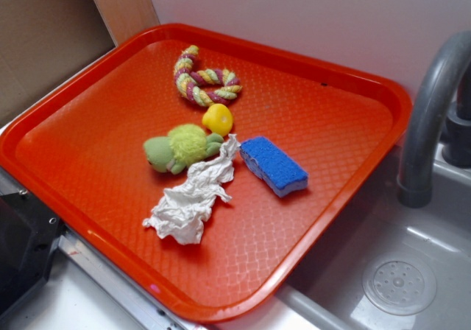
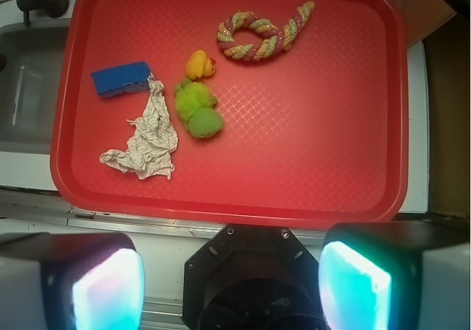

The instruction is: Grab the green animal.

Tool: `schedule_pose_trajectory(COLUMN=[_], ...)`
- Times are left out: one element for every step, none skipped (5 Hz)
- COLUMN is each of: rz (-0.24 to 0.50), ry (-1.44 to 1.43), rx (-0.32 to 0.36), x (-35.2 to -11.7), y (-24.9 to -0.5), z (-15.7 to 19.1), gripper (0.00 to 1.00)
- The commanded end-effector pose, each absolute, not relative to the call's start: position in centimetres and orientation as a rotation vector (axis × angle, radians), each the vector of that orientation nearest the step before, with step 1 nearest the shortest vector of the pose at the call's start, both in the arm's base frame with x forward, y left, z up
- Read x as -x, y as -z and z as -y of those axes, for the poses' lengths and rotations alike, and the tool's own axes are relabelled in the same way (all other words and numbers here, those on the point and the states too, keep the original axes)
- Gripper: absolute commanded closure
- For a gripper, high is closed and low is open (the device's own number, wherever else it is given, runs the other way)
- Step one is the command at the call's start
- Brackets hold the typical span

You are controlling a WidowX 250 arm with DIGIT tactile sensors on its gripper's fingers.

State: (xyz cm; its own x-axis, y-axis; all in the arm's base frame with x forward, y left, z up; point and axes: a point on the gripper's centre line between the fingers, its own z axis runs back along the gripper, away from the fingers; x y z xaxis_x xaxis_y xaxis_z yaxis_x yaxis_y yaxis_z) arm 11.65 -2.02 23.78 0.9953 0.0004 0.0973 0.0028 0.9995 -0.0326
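The green animal, a fuzzy yellow-green plush with a dull-green round head, lies near the middle of the red tray. A small yellow toy touches its back end. In the wrist view my gripper hangs high above the tray's near edge, well clear of the animal, jaws wide apart with nothing between them. The two glowing pads fill the bottom corners. The exterior view does not show the gripper.
A crumpled white paper lies against the animal's side. A blue sponge sits beyond it. A braided rope ring lies at the tray's far part. A grey faucet and sink stand beside the tray.
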Motion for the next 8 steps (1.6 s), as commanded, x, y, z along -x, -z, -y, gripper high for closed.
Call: schedule_pose_trajectory(rz=[0.097, 0.131, 0.185, 0.197, 0.156, 0.092, 0.022, -0.026], ry=[0.001, 0.141, 0.214, 0.309, 0.395, 0.456, 0.503, 0.530], rx=[0.033, 0.083, 0.063, 0.043, 0.040, 0.083, 0.065, 0.024], x=[-11.7, -14.0, -16.3, -18.6, -20.5, -21.6, -22.0, -21.6], y=[-23.8, -21.5, -19.6, -17.4, -13.9, -10.7, -8.0, -5.5], z=[2.0, 1.6, 1.7, 2.6, 4.1, 5.7, 6.6, 6.8], gripper=[0.00, 0.00, 0.00, 0.00, 0.00, 0.00, 0.00, 0.00])
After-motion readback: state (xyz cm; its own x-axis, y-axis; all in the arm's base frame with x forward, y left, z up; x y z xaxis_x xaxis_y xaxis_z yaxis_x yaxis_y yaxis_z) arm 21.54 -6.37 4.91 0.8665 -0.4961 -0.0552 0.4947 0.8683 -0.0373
